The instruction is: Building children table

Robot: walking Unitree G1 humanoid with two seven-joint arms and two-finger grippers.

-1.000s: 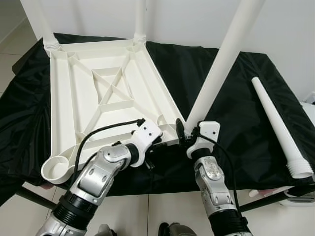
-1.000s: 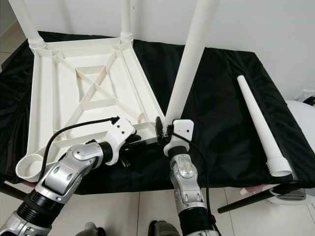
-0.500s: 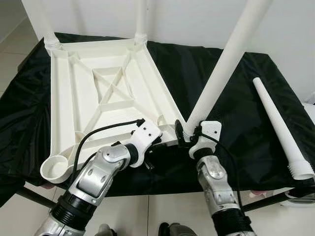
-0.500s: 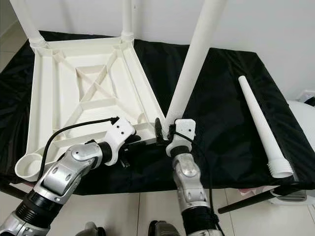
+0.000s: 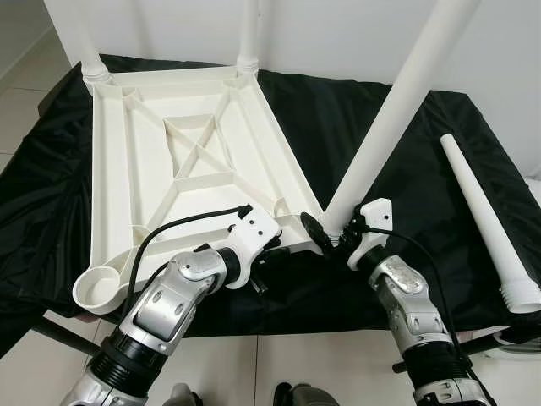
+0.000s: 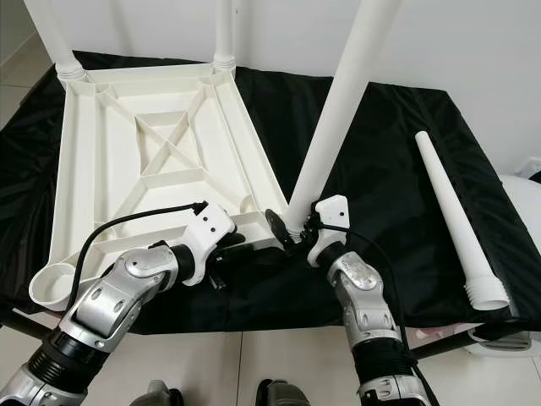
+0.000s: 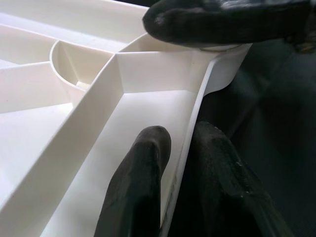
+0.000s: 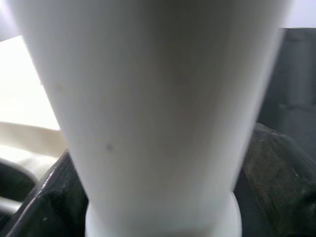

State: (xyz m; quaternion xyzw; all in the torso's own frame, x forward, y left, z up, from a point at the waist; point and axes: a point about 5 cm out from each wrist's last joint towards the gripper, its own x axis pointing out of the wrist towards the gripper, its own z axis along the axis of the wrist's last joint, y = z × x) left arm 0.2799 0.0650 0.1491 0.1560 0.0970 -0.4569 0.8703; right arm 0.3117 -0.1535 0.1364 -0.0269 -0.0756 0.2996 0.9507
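Tabletop (image 5: pixel 144 161) lies upside down on the black-draped table (image 5: pixel 397 152), two legs fitted at 12 o'clock. Left gripper (image 7: pixel 173 163) fingers pinch its near rim; right gripper (image 5: pixel 334 235) fingers clamp the third leg (image 5: pixel 397 110), leaning toward 1 o'clock. Next: straighten, then seat it.

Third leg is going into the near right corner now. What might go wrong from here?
1. The tilted leg, gripped near its base by the right end effector, may cross-thread or jam in the socket.
2. The left end effector pinches only the tabletop rim, so twisting may shift it.
3. The loose leg lies near the table edge and may roll off.
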